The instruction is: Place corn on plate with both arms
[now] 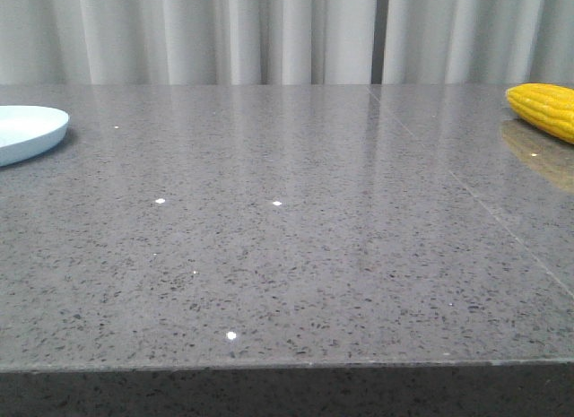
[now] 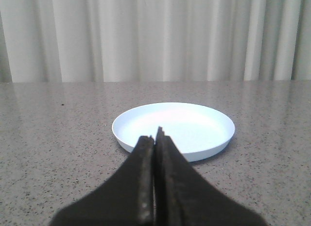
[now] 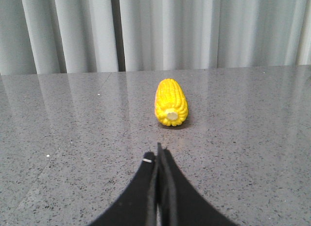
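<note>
The yellow corn [image 1: 545, 109] lies on the grey table at the far right, cut off by the front view's edge. In the right wrist view the corn [image 3: 171, 101] points its pale stub end toward my right gripper [image 3: 158, 150], which is shut on nothing and sits a short way back from it. The pale blue-white plate [image 1: 27, 130] rests at the far left of the table, partly out of the front view. In the left wrist view the plate [image 2: 173, 129] lies empty just beyond my left gripper [image 2: 155, 135], which is shut and holds nothing. Neither arm shows in the front view.
A speckled grey stone tabletop [image 1: 287, 247] spans the scene, with its front edge near the bottom of the front view. A seam [image 1: 466, 188] runs diagonally across its right part. Pale pleated curtains [image 1: 269, 31] hang behind the table.
</note>
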Controlling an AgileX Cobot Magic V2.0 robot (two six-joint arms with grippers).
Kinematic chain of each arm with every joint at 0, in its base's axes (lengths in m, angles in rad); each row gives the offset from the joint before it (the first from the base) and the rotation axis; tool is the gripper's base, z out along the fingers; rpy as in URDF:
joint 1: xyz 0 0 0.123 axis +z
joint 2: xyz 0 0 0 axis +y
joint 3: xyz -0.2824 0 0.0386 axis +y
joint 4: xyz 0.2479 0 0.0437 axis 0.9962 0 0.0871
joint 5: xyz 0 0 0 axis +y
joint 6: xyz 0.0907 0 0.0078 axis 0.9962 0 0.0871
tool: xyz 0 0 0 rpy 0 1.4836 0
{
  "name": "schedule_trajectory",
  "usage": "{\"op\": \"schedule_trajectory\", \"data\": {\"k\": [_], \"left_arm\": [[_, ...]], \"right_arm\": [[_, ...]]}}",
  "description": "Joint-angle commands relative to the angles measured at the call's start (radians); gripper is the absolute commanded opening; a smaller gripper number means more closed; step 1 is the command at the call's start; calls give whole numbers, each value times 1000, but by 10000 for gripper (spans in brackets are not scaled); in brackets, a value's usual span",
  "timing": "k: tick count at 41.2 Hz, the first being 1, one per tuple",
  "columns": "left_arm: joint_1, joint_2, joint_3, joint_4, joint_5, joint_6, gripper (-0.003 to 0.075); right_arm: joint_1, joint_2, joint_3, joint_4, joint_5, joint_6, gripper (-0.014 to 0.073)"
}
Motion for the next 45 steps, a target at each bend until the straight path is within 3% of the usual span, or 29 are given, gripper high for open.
{"op": "schedule_trajectory", "data": {"k": [1,27,35,40,45], "left_arm": [[-8,-21,4,2,-81,-8,-20],[-8,-21,4,2,-81,-8,-20],[-8,-21,-1,2,-148,-8,-20],[-8,-21,-66,2,-155,-8,-20],[-8,-17,-214,2,-72,-8,-20]], "right_arm": [[-4,-17,-4,1,-84,-5,-66],[-4,-17,-4,1,-84,-5,-66],[-4,-17,-8,0,-107,-5,-66],[-4,-17,-66,0,-87,-5,-66],[-4,-15,-189,0,16,-5,-66]]}}
